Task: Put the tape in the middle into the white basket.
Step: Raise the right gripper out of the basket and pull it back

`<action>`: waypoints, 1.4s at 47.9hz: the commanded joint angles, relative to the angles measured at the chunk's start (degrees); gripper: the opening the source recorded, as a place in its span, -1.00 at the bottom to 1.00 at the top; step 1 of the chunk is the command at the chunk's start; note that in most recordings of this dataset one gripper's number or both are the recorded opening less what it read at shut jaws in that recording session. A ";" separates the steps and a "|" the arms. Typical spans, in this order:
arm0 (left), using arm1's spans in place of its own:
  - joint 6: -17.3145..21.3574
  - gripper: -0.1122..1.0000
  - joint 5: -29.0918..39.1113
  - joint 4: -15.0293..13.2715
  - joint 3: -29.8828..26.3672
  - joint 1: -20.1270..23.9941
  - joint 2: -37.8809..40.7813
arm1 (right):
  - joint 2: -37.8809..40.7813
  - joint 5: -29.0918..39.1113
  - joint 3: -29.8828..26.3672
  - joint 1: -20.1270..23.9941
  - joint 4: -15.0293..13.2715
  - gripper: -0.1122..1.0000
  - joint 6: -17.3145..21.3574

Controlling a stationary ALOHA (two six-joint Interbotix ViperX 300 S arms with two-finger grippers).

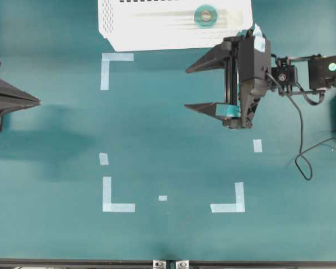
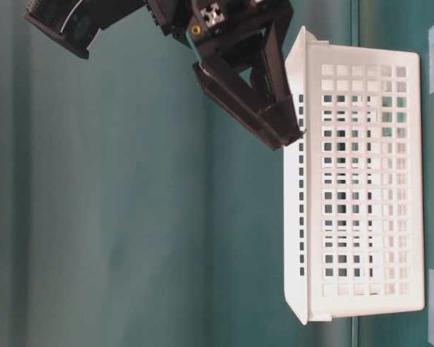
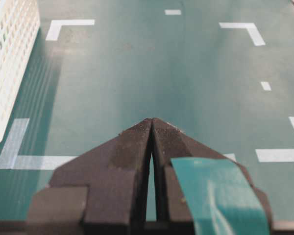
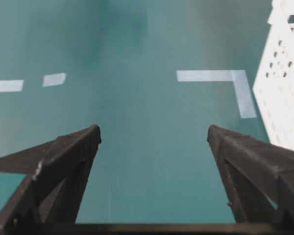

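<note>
Lying flat in white basket (image 1: 115,25), teal ring-shaped tape (image 1: 204,15), tan core

Work surface: flat teal-green table top (image 1: 173,140), matte, evenly lit with soft shadows along the left side. Pale tape corner marks (image 1: 118,201) outline a rectangle on it, with a few small loose pale strips (image 1: 257,145) near the outline. A dark metal rail (image 1: 73,262) runs along the near edge, with a small bracket (image 1: 170,264) at its middle.
</note>
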 commanded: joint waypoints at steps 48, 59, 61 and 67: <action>0.00 -0.99 -0.35 0.00 -0.97 0.18 0.53 | -11.16 -3.16 6.86 0.44 -1.58 1.00 0.00; 0.00 -0.99 -0.26 -0.09 -1.05 0.18 0.53 | -14.94 -3.08 9.49 0.35 -1.58 1.00 0.00; 0.00 -0.99 -0.35 -0.09 -1.05 0.18 0.53 | -15.82 -3.08 10.20 0.44 -1.58 1.00 0.00; 0.00 -0.99 -0.35 -0.09 -1.14 0.18 0.53 | -18.37 -3.08 11.95 0.35 -1.58 1.00 0.00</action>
